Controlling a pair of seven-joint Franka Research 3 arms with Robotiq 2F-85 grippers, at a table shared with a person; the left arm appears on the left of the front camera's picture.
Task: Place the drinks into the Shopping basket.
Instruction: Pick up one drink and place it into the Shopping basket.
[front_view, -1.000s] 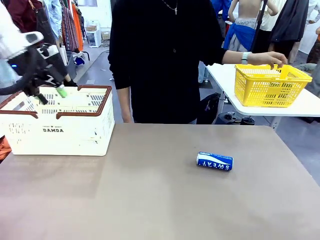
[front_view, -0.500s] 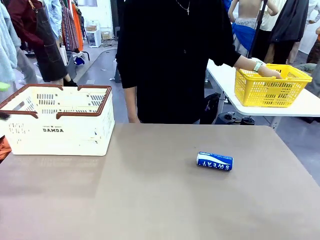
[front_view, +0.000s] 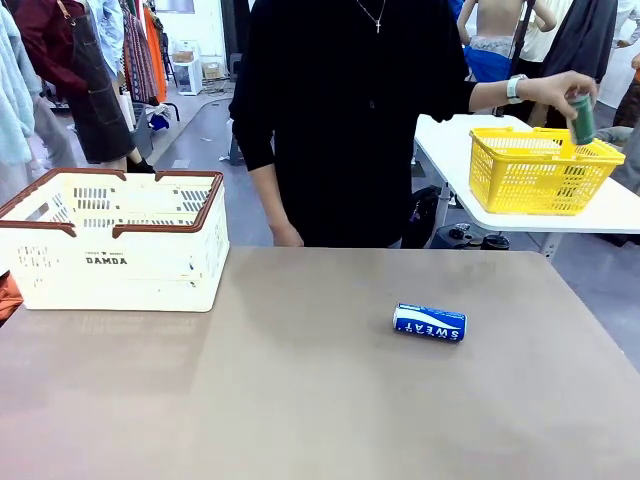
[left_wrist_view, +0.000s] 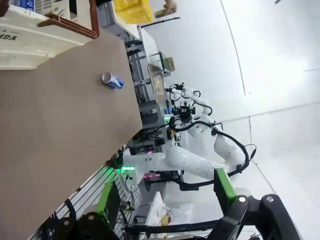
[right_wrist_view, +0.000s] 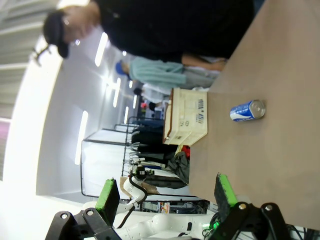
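A blue "SWEAT" drink can (front_view: 429, 323) lies on its side on the brown table (front_view: 300, 400), right of centre. At the table's far left stands the cream Shopping basket (front_view: 115, 240) with its reddish-brown rim. The person's hand holds a green can (front_view: 583, 118) above a yellow basket. My left gripper (left_wrist_view: 167, 177) is open and empty, high off the table, with the blue can (left_wrist_view: 112, 80) and the Shopping basket (left_wrist_view: 35, 35) far ahead of it. My right gripper (right_wrist_view: 165, 178) is also open and empty, well away from the blue can (right_wrist_view: 247, 110) and the Shopping basket (right_wrist_view: 189, 117).
The yellow mesh basket (front_view: 540, 170) sits on a white side table (front_view: 620, 210) at the far right. The person in black (front_view: 350, 120) stands at the table's far edge, one hand hanging near it.
My left arm has pulled back from over the Shopping basket and left the front view. The person's hand has come up out of the yellow basket holding a green can.
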